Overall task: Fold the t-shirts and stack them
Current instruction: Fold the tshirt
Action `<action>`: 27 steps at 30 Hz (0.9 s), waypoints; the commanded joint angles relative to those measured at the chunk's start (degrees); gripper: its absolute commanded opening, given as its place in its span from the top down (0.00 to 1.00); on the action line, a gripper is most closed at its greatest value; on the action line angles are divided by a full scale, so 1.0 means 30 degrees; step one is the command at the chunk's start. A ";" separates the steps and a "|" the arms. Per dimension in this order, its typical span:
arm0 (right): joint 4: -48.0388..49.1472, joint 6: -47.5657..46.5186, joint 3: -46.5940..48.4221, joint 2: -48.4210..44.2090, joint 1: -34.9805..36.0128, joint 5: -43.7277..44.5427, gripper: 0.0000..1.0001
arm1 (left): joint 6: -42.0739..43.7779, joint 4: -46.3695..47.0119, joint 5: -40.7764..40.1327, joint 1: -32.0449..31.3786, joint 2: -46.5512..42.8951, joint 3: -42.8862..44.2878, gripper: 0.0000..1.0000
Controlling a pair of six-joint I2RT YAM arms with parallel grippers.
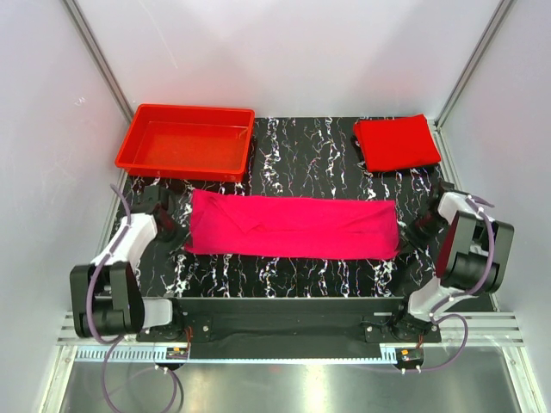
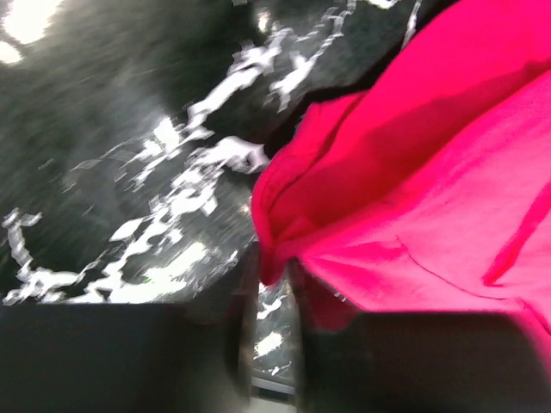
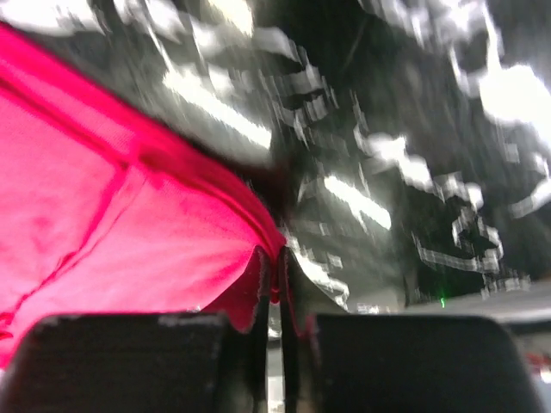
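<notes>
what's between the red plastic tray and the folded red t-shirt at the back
Nothing lies there: the top view shows only bare black white-veined tabletop between the rectangular red plastic tray and the folded red cloth t-shirt.

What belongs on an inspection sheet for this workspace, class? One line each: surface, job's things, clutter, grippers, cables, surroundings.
surface: black marbled table.
job's things: magenta t-shirt spread as a long band, centre; red t-shirt folded, far right.
clutter: red tray, empty, far left.
grippers: left gripper at the band's left end, grip unclear; right gripper shut on its right end.
cables: purple cables loop at both near corners.
surroundings: white walls, metal posts.
</notes>
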 commanded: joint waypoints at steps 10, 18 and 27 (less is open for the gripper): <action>-0.3158 -0.1640 0.3465 -0.4061 0.3133 0.0520 0.31 | 0.1380 -0.1257 -0.0904 -0.1702 -0.2709 0.3750 0.35; -0.1899 -0.1612 0.5575 -0.3098 0.7655 -0.1174 0.33 | -0.0406 0.4701 0.4323 -0.7183 0.2233 0.5297 0.42; -0.1166 -0.1876 0.4759 -0.3682 0.8656 -0.2523 0.35 | -0.1372 0.4882 0.3300 -0.9033 0.7157 0.7498 0.47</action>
